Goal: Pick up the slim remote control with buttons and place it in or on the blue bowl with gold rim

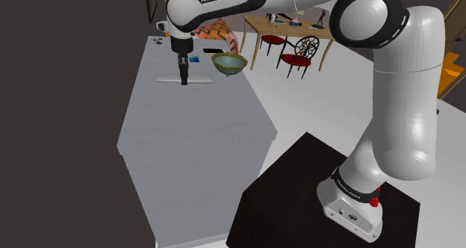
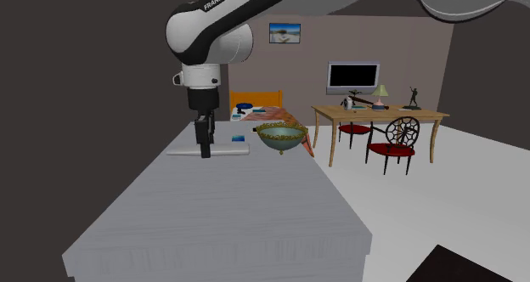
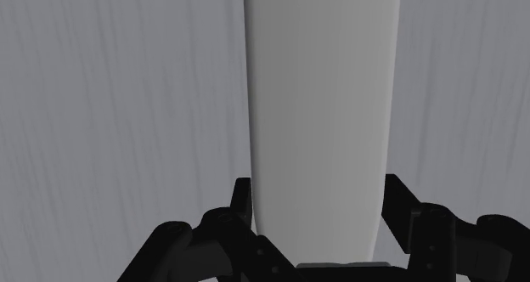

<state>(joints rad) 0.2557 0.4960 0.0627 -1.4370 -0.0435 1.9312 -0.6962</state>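
The remote (image 1: 170, 79) is a slim, plain light-grey slab lying flat near the far end of the grey table (image 1: 194, 142). No buttons show on it. My black gripper (image 1: 183, 81) points straight down onto it, fingers shut on its long sides. In the wrist view the remote (image 3: 323, 93) runs away from the hand, clasped between both fingertips (image 3: 242, 200). The second exterior view has the gripper (image 2: 205, 155) on the remote (image 2: 229, 151). I cannot tell whether the remote is off the table. The blue bowl with gold rim (image 1: 228, 63) (image 2: 281, 137) stands just beyond it, near the table's edge.
A small blue object (image 2: 239, 139) lies between the remote and the bowl. A striped cloth (image 1: 216, 33) lies behind the bowl. Off the table stand a wooden table (image 2: 378, 115) and red chairs (image 2: 392, 144). My dark stand (image 1: 299, 202) is at the near end.
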